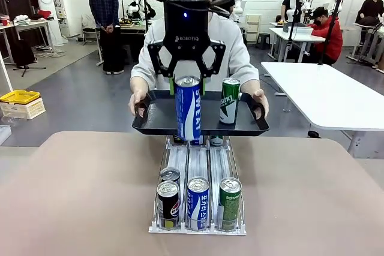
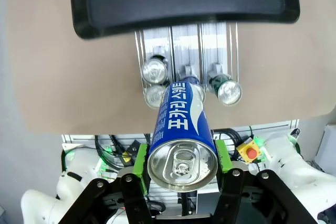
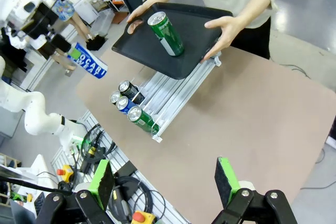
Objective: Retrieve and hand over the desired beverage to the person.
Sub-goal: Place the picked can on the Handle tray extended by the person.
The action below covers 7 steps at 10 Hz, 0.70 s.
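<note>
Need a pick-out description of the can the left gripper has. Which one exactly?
Start at the black tray the person holds at the table's far edge. Just in front of it hangs the left gripper, clamped on a tall blue can. It is the one can in the air; the green can stands on the tray, the rest sit in the rack.

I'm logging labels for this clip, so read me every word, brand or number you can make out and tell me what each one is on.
"SWEAT": on the blue can held in the left gripper.
"포카리 스웨트": on the same blue can in the left wrist view.
"ROBOTIQ": on the left gripper's black body.
Print on the green can on the black tray and on the cans in the rack: too small to read.
</note>
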Available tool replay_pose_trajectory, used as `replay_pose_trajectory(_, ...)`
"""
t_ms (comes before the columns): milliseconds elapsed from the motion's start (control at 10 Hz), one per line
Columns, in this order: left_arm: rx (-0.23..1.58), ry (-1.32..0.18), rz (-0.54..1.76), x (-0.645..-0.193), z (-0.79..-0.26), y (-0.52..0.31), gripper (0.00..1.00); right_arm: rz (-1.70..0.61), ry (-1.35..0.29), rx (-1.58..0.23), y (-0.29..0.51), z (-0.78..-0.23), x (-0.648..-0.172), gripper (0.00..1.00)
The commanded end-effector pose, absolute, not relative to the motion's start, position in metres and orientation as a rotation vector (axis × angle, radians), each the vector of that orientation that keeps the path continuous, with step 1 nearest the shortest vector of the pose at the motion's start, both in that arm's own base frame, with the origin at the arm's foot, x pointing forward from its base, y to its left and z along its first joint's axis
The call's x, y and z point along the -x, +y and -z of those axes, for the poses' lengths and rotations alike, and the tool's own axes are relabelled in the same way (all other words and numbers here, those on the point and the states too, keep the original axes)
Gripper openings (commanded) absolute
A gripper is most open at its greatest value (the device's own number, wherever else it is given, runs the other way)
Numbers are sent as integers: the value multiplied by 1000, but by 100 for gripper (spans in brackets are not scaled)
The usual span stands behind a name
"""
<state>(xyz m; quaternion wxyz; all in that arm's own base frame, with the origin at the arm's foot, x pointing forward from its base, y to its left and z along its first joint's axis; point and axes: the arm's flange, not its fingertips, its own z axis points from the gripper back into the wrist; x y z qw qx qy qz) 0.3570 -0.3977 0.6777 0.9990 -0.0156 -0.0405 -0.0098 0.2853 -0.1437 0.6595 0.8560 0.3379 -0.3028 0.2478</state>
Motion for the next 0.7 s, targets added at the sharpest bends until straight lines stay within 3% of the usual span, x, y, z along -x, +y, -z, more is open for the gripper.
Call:
replay_pose_trajectory(0,2,-69,33,-404,-707,-397,58,-536,-658,-736,-143,-659,-287,100)
replay_pose_trajectory(300,32,-93,-28,-463,-705,-380,58,-536,-658,-736,-143,-659,-287,100)
replay_pose_trajectory(600,65,-112,-99,-516,-665,-361,58,-536,-658,-736,-143,-659,-287,100)
